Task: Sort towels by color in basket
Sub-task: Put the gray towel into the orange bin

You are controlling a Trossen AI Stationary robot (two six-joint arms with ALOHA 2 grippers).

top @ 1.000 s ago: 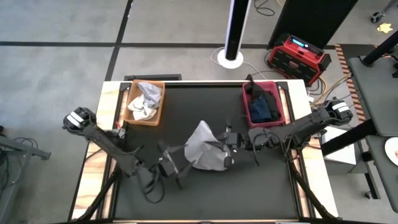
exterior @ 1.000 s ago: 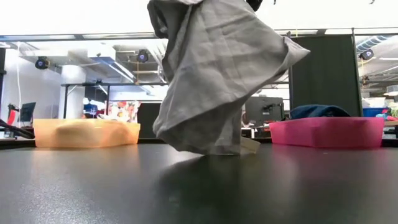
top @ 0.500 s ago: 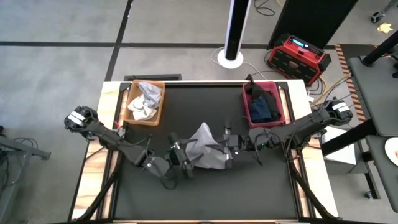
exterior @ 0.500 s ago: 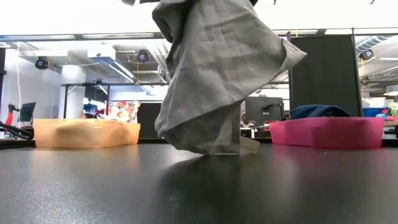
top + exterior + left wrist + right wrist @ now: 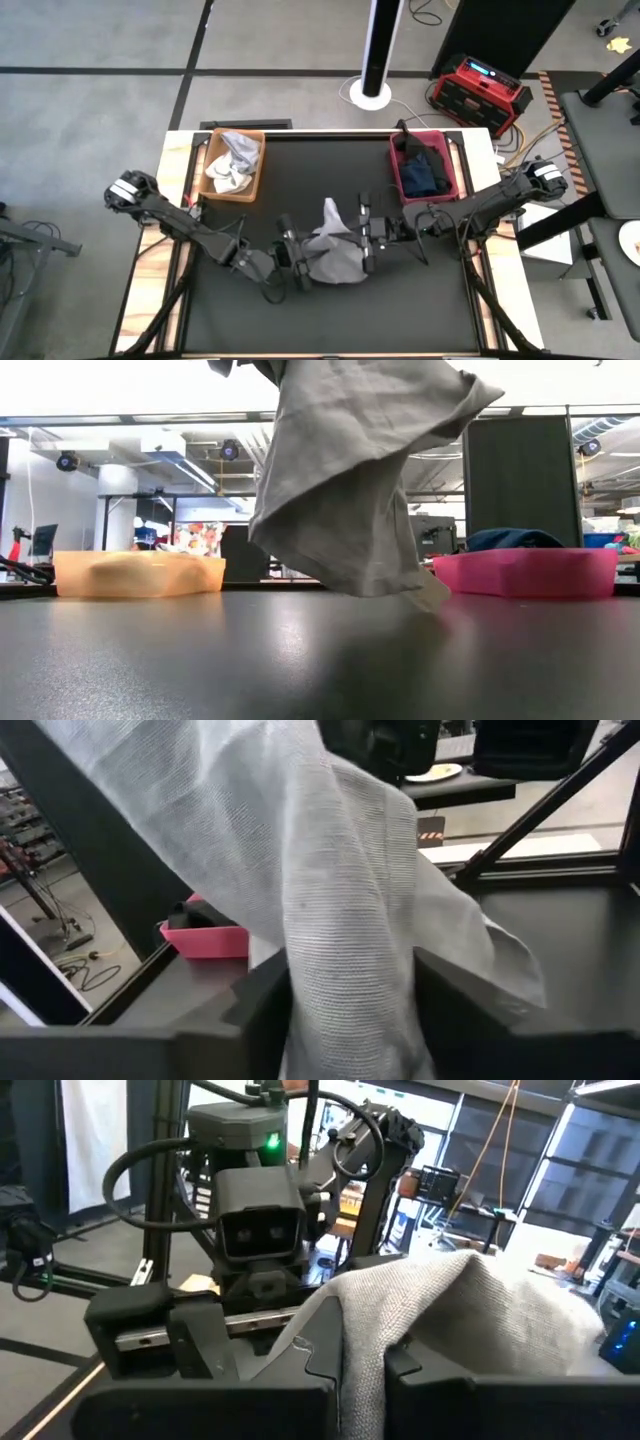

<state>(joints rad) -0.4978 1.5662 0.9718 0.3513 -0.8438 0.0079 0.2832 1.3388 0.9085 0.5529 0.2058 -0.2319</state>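
Right now the light grey woven cloth towel point(image 5: 333, 250) hangs in the air over the middle of the black table point(image 5: 300, 165), draped between the two arms, and from table height its lowest corner point(image 5: 425, 592) looks to be just above or brushing the tabletop; I cannot say which. The right gripper point(image 5: 366, 243) is pinching one bunched edge of the towel, its fingers point(image 5: 310, 1370) pressed together with the cloth between them. The left gripper point(image 5: 291, 252) has come up against the other side, and its wrist view shows the cloth falling between its two dark fingers point(image 5: 255, 1010), which stand partly apart; I cannot tell if they have actually bitten yet. That is where I would worry: if the left side has only a loose fold, the cloth could slide out once the right lets go, and the towel would drop in a heap on the table. If both pull at once, it may stretch and tear free of the weaker pinch. The orange plastic basket point(image 5: 255, 190) with white and pale towels point(image 5: 231, 165) sits at the far left corner, the pink plastic basket point(image 5: 397, 180) with dark navy and black towels point(image 5: 425, 170) at the far right. A trailing corner could snag a rim on the way over, or a grey cloth could end up in the wrong one.
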